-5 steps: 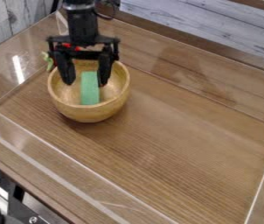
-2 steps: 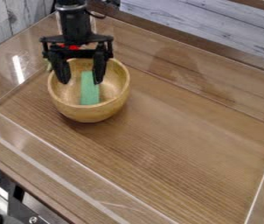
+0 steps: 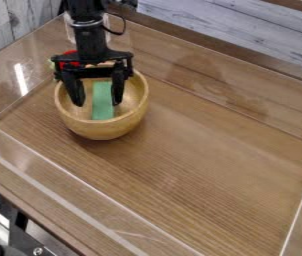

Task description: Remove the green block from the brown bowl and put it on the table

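The brown bowl (image 3: 103, 121) stands on the table (image 3: 207, 150) at the left. Inside it lies the green block (image 3: 103, 101), a light green bar slanting from the bowl's bottom up toward the far rim. My gripper (image 3: 98, 88) points almost straight down into the bowl and is open. Its two black fingers straddle the block's upper part, one on each side, with visible gaps between pads and block. The block's far end is partly hidden behind the gripper body.
Clear acrylic walls (image 3: 34, 150) run along the table's edges, close to the bowl on the left. A grey plank wall (image 3: 247, 25) stands at the back. The wood tabletop stretches to the right and front of the bowl.
The gripper has sunk slightly deeper into the bowl, so its open fingers now reach lower around the green block. Bowl and block lie as before.
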You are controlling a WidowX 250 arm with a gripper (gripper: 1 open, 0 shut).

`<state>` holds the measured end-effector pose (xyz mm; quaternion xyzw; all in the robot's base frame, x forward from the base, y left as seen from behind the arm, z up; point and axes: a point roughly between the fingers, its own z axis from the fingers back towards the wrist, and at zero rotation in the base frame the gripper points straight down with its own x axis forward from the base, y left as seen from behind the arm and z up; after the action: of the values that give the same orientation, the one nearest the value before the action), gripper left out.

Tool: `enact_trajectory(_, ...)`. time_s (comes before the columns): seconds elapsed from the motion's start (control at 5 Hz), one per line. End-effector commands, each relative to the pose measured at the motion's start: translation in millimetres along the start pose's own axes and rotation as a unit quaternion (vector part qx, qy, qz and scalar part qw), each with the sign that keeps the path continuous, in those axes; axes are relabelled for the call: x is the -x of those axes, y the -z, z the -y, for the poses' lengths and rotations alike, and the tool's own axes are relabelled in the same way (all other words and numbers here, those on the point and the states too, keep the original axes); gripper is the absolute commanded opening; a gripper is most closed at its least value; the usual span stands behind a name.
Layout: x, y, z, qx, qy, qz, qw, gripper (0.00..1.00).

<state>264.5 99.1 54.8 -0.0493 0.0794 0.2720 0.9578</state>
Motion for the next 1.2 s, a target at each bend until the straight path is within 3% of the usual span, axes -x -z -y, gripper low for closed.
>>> enact_trajectory(0.0,-12.7,3.3,-1.4,0.002,0.003,0.021,0.9998,0.0)
enact_trajectory(0.2,-19.6,-5.2,-0.7,0.016,0.014,0.029,0.9994,0.0)
enact_trajectory(0.8,9.6,-49.2,15.3,0.057,0.063,0.046,0.9953,0.0)
enact_trajectory(1.0,9.0,-61.6,22.6,0.067,0.037,0.054,0.9956,0.0)
